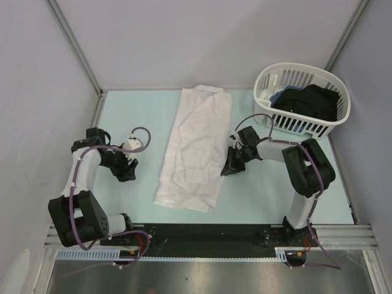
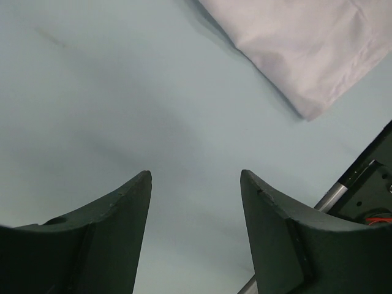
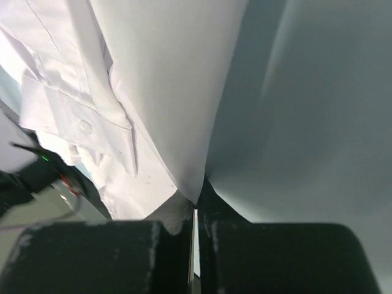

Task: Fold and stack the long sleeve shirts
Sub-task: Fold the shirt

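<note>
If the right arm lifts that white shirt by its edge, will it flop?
Likely floppy: the white shirt lies flat and wrinkled, so it should drape from the right gripper, whose jaws pinch its edge. Probably light, since the cloth looks thin. Pushed, it may bunch.

Two robot arms seen from above. L arm (image 1: 82,214) at 8 o'clock, R arm (image 1: 309,168) at 4 o'clock. Each has chunky blk joint housings & wht tube links. A purple cable (image 1: 73,184) loops along each arm. Bases bolt to a blk rail (image 1: 208,233) at 6 o'clock. L end effector (image 2: 195,177): two matte blk fingers (image 2: 116,239), curved & tapering. R end effector (image 3: 196,193): same blk, w/ blocky finger bodies.
</note>
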`<state>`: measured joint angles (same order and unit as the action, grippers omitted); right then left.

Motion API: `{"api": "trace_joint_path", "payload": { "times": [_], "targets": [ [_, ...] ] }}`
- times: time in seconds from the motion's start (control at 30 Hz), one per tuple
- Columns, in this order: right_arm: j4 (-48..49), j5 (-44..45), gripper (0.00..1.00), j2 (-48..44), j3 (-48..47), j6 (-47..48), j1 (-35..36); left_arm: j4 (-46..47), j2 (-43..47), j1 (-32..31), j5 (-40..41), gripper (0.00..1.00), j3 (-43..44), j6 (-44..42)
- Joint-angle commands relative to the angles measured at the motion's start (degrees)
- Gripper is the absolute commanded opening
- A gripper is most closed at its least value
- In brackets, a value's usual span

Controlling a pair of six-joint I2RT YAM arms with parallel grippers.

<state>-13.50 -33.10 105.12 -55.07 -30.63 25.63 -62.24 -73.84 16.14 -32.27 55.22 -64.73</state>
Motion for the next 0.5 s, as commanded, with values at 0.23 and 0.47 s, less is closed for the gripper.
{"api": "trace_joint_path", "payload": {
  "times": [0.23,0.47],
  "targets": [
    [-25.61,1.02,0.43,-8.52,3.48,24.22,-4.71,4.40,5.64,-23.07,-6.05,0.65,-7.93,-7.95],
    [-27.64,-4.52,0.67,-17.66,-1.97,28.07,-6.91,9.59,4.68,-29.58,-8.15,0.64,-8.38,-7.61]
  ]
}}
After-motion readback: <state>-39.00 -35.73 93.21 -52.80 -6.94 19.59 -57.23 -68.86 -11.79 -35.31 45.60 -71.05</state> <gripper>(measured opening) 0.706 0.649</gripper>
